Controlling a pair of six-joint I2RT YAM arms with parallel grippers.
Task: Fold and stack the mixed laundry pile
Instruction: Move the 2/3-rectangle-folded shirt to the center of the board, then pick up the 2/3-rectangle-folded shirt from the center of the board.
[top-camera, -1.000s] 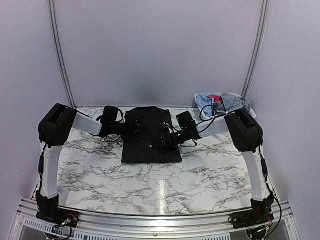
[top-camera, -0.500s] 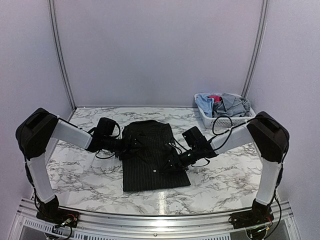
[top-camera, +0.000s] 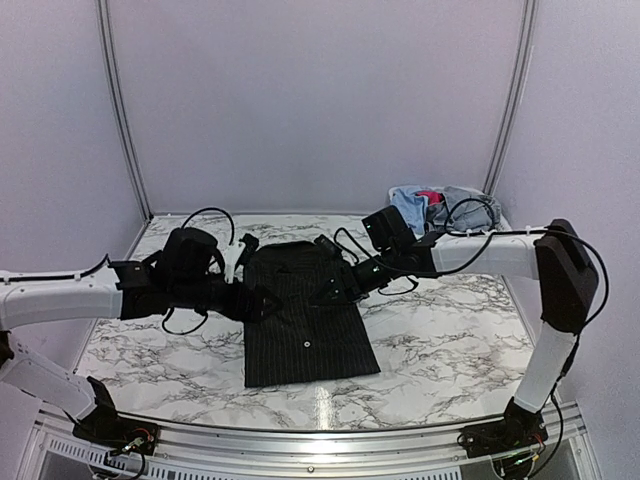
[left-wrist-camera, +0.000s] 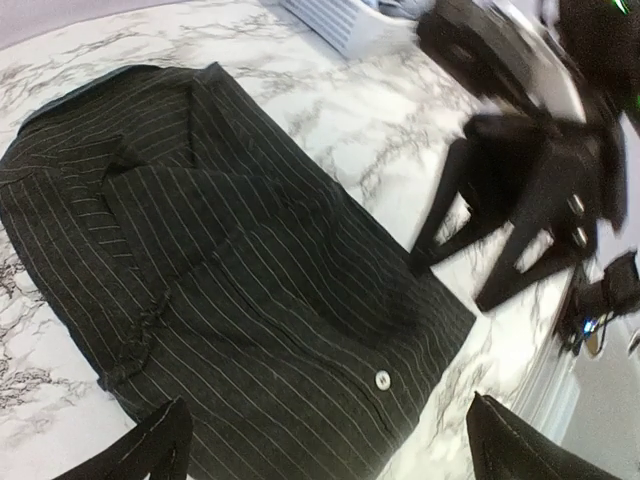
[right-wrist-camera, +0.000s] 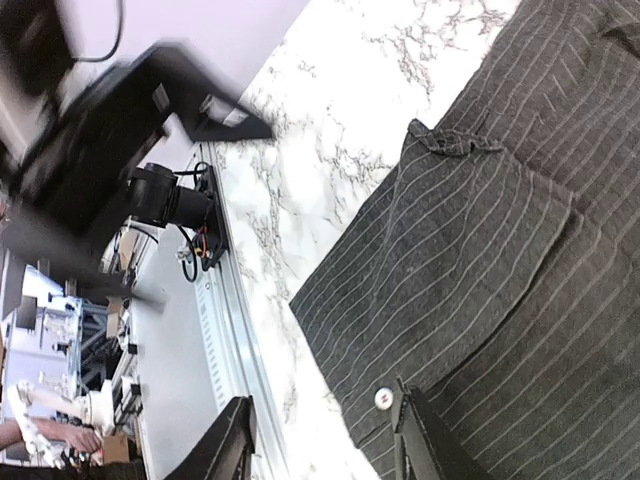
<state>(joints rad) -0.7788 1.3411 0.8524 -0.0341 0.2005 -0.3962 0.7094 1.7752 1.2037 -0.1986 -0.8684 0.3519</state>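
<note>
The black pinstriped shirt (top-camera: 305, 318) lies folded into a flat rectangle in the middle of the marble table (top-camera: 430, 345), collar end toward the back wall, with one white button (top-camera: 304, 342) showing near its front edge. The remaining laundry (top-camera: 455, 205), light blue, grey-blue and a scrap of pink-red, sits heaped in the white basket (left-wrist-camera: 340, 25) at the far right corner, well apart from the shirt. The left gripper (top-camera: 262, 302) hangs at the shirt's left edge, its claw spread wide and empty. The right gripper (top-camera: 335, 290) is over the shirt's right side near the collar, its claw apart too, with nothing visible between the fingers (right-wrist-camera: 420, 440)
</note>
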